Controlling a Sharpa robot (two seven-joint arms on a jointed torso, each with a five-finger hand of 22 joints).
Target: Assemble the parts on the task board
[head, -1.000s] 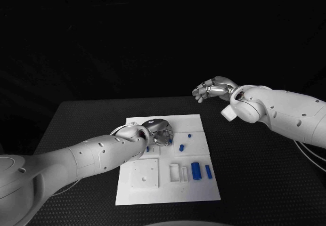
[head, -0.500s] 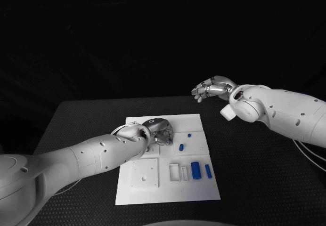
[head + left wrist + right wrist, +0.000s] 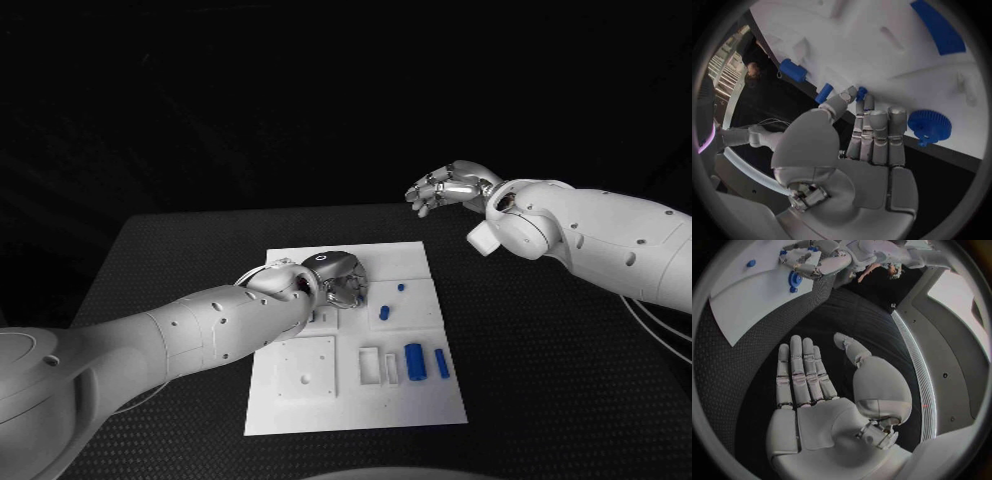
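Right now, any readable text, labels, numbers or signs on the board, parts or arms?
None readable.
White rectangular task board: moulded recesses, no print visible.
Small blue plastic parts, e.g. blue cylinder and blue toothed gear: no markings visible.
White arms, silver left hand and silver right hand: no legible labels.

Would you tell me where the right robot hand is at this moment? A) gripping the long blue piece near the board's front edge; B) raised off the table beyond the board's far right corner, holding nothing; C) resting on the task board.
B: the right robot hand is lifted clear of the task board, fingers apart and empty.
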